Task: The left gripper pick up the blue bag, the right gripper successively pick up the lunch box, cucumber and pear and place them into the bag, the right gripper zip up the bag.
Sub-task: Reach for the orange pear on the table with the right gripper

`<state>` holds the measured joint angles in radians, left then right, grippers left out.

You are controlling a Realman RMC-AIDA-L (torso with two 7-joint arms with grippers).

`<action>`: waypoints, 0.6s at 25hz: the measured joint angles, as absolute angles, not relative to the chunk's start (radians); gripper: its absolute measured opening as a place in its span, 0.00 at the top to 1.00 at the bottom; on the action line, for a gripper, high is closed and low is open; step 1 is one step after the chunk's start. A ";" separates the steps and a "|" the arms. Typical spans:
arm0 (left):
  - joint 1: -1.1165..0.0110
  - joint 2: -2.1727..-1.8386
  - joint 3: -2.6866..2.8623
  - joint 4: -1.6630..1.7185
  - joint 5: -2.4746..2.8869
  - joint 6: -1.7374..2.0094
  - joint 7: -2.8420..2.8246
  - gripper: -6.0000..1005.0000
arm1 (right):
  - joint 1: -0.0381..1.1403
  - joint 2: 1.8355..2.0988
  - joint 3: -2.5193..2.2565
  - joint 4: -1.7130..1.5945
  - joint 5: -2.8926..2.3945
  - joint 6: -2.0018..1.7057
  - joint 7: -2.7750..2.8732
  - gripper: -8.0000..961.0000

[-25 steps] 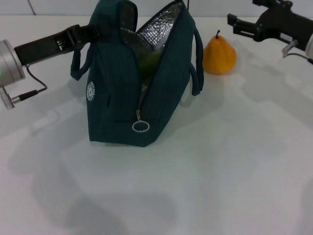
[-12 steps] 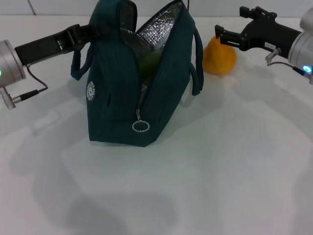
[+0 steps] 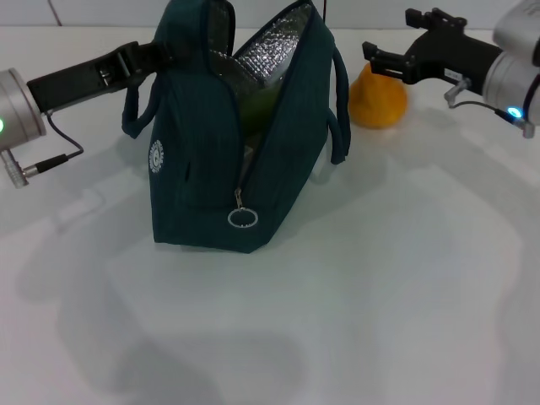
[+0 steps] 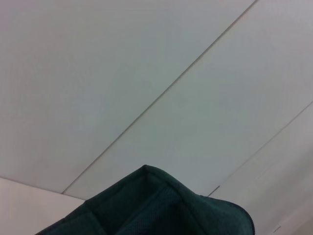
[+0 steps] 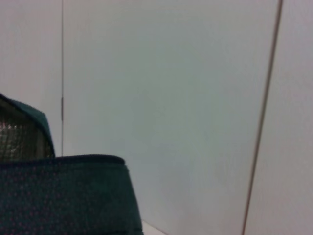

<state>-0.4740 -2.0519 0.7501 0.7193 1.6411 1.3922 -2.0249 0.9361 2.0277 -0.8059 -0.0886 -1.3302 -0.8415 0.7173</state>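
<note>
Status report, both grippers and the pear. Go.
Left gripper holding blue bag open at its far edge. Right gripper open, at the pear, not lifted. Nothing blocking.

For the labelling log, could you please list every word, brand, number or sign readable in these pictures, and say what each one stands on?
No text can be read.
Round white emblem on the side of the dark teal fabric bag: its print is too small to read.
Left gripper, holding the bag's top edge: no readable marking.
Right gripper, above the yellow-orange pear: no readable marking.
</note>
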 joint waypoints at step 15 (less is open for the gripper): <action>-0.479 -2.054 0.750 0.710 1.634 1.388 -2.028 0.93 | 0.976 2.028 -0.805 -0.016 -1.305 -0.828 0.645 0.11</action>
